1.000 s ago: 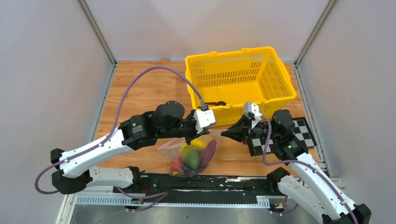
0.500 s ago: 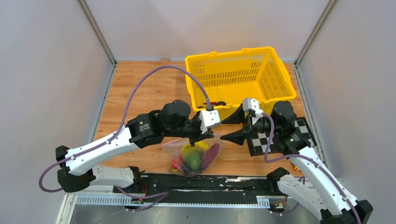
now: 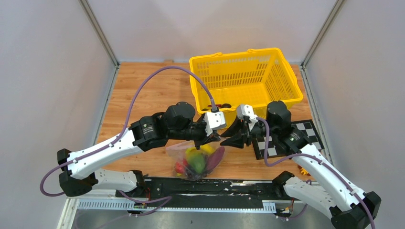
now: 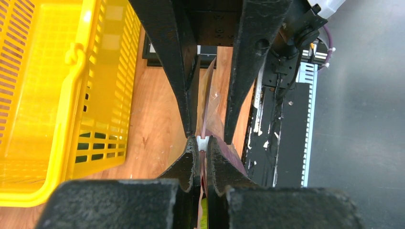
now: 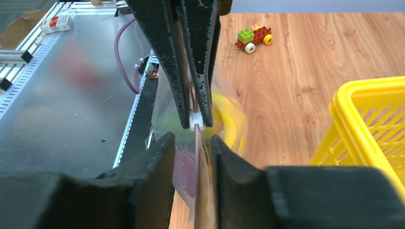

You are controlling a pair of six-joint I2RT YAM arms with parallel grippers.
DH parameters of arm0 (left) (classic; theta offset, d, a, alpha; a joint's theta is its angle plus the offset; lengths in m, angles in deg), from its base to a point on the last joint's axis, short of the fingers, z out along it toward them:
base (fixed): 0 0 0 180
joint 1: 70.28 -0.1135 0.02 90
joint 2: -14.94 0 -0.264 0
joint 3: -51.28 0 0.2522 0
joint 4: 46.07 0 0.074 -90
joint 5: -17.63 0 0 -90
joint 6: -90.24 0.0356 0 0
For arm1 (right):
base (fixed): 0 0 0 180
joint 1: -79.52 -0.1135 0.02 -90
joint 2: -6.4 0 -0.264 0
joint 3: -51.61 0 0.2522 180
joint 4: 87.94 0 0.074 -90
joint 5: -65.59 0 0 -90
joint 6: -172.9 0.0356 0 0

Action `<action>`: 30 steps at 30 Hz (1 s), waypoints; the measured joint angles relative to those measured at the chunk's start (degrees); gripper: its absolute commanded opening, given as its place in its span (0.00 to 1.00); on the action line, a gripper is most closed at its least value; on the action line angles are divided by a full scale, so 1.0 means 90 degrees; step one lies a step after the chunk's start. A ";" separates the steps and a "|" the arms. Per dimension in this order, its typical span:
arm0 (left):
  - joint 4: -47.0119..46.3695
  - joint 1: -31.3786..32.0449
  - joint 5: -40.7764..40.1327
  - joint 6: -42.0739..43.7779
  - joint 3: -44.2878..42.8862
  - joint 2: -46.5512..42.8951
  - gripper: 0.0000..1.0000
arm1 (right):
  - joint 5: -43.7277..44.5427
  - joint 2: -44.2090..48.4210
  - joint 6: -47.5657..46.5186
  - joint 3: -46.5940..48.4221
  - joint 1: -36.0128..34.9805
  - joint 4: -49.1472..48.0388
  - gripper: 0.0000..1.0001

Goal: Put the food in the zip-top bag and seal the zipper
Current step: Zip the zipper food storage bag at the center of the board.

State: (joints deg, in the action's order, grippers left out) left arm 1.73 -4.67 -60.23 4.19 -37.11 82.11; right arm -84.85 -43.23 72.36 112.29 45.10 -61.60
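The zip-top bag hangs just above the table's near edge with the food inside: yellow banana, a green piece, a red piece and a dark purple piece. My left gripper is shut on the zipper at its small white tab. My right gripper is open. Its fingers straddle the pink strip without touching it, tip to tip with the left fingers.
A yellow mesh basket stands just behind both grippers. A checkerboard plate lies under the right arm. A toy car of blocks sits on the wood at the left. A black rail runs along the near edge.
My right gripper has opened and moved left, so its fingers now straddle the strip beside the left gripper. The left gripper shifted slightly right with the bag, still shut.
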 measured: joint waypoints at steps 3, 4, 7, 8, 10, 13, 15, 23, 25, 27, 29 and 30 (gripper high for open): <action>-0.0002 0.0000 -0.0005 -0.0007 0.0000 0.0000 0.00 | 0.0102 -0.0005 0.0000 -0.0002 -0.0007 -0.0002 0.11; -0.0005 0.0000 -0.0007 -0.0007 0.0000 0.0000 0.00 | 0.0160 -0.0007 0.0005 -0.0002 -0.0007 -0.0005 0.07; -0.0007 0.0000 -0.0073 -0.0007 0.0000 -0.0010 0.00 | 0.0289 0.0012 0.0058 -0.0022 -0.0007 -0.0017 0.00; -0.0007 -0.0002 -0.0075 -0.0012 0.0000 -0.0012 0.00 | 0.0340 0.0036 0.0061 -0.0044 -0.0017 -0.0049 0.00; -0.0015 -0.0007 -0.0090 -0.0024 0.0000 -0.0022 0.00 | 0.0408 0.0109 0.0078 -0.0114 -0.0027 -0.0134 0.00; -0.0080 -0.0002 -0.0148 -0.0027 0.0068 -0.0095 0.00 | 0.0522 0.0216 0.0146 -0.0199 -0.0044 -0.0250 0.00; -0.0109 -0.0002 -0.0199 -0.0027 0.0134 -0.0168 0.00 | 0.0651 0.0257 0.0185 -0.0233 -0.0051 -0.0301 0.00; -0.0070 -0.0007 -0.0578 -0.0029 0.0325 -0.0483 0.00 | 0.1467 0.0466 0.0338 -0.0340 -0.0075 -0.0362 0.00; -0.0070 -0.0007 -0.0699 -0.0049 0.0474 -0.0697 0.00 | 0.1700 0.0505 0.0362 -0.0347 -0.0080 -0.0345 0.00; -0.0053 -0.0007 -0.0816 -0.0092 0.0631 -0.0962 0.00 | 0.1926 0.0588 0.0389 -0.0406 -0.0087 -0.0359 0.00; 0.0005 -0.0007 -0.0918 -0.0126 0.0709 -0.1144 0.00 | 0.2106 0.0687 0.0406 -0.0471 -0.0087 -0.0364 0.00; 0.0049 -0.0007 -0.0971 -0.0141 0.0724 -0.1212 0.00 | 0.2203 0.0750 0.0420 -0.0503 -0.0087 -0.0372 0.00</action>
State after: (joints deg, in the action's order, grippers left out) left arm 2.17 -4.74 -68.97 2.92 -30.60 71.21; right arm -65.03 -36.48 76.14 107.76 44.32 -64.94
